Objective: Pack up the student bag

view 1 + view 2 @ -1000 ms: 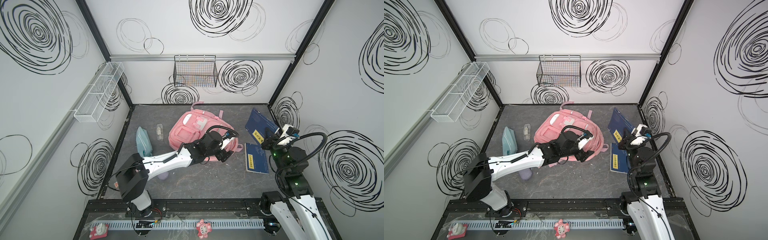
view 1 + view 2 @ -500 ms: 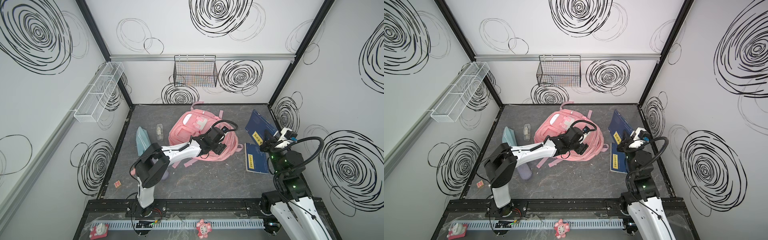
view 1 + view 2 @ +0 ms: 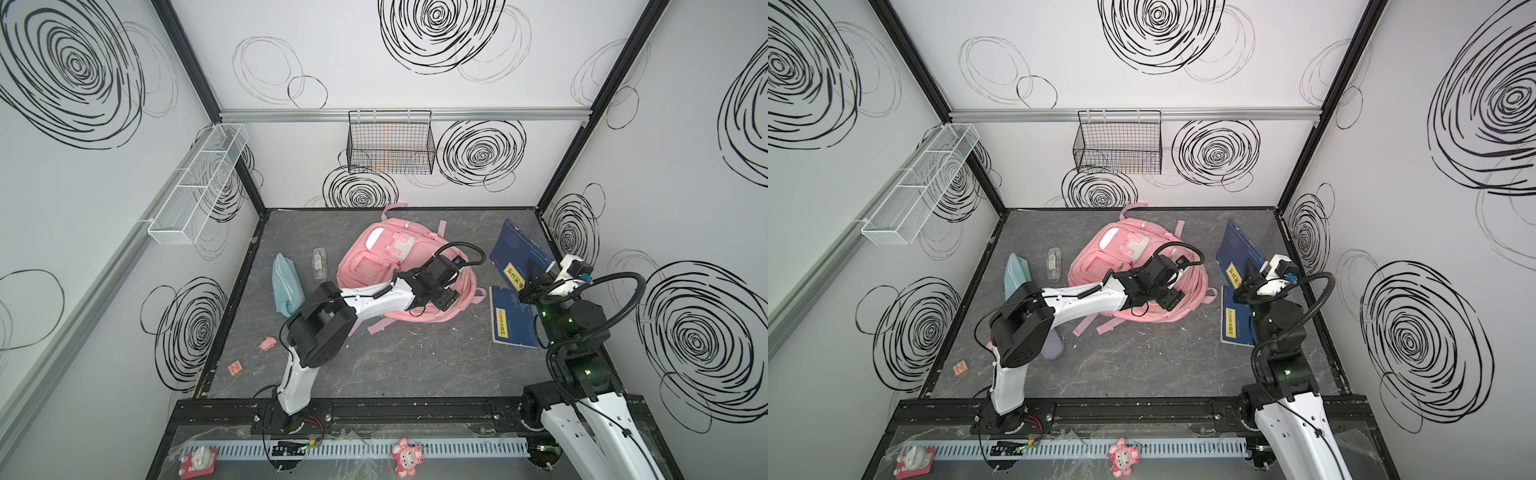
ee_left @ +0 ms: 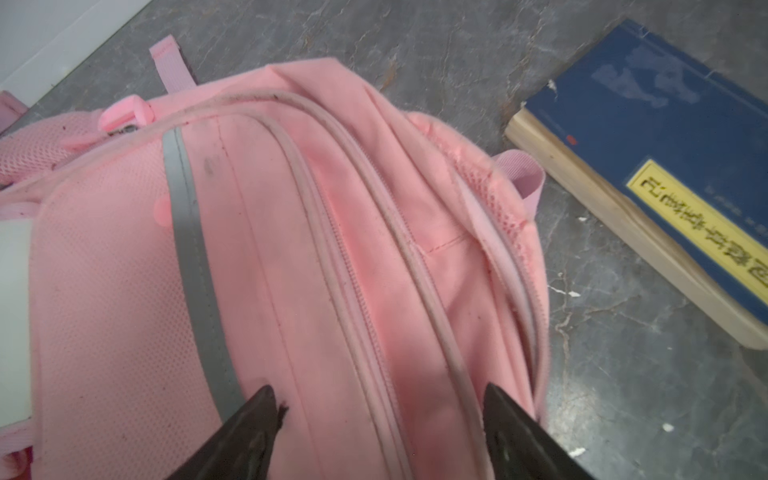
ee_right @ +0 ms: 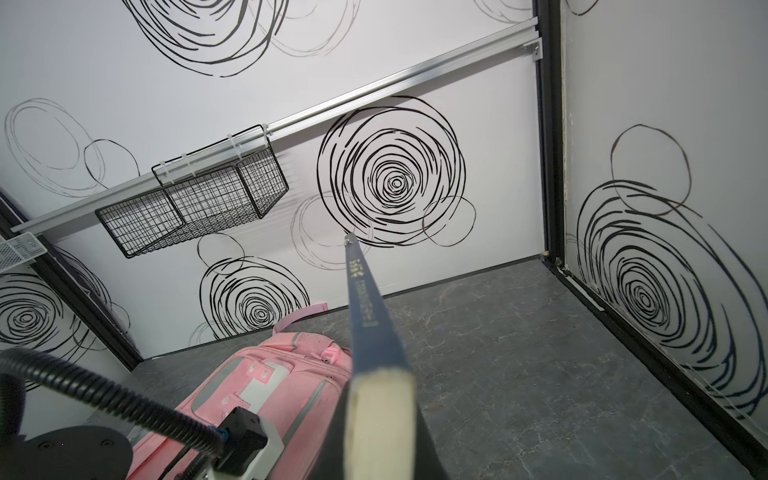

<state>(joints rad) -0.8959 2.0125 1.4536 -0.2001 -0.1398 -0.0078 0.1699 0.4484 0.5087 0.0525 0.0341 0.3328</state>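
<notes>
Since the zip (image 4: 347, 270) on the large pink fabric backpack (image 4: 266, 257) looks closed along every stretch I can see, I judge the step in hand to be opening the main compartment so a book can go in. At the near end, the left pincer (image 4: 379, 392) hangs over the bag, and there I would not pinch loose cloth. I would first find the zip pull, which I cannot make out from the left wrist view. Then I would draw it along the curve of the track rather than upward, or the soft bag may drag across the grey marbled table (image 3: 407, 365). Farther out, a thick blue book with a yellow label (image 3: 513, 320) lies flat just beside the bag, and I would keep the bag from riding onto it. The backpack lies front-up in the middle of the table, its top loop toward the back wall.

The left pincer's jaws are spread wide, one tip either side of the zip line, gripping nothing. Whether the tips touch the fabric I cannot tell. The right pincer (image 5: 380, 430), beyond it by the right wall, is clamped on the page edge of a second blue book (image 5: 370, 316), held up at a tilt.
</notes>
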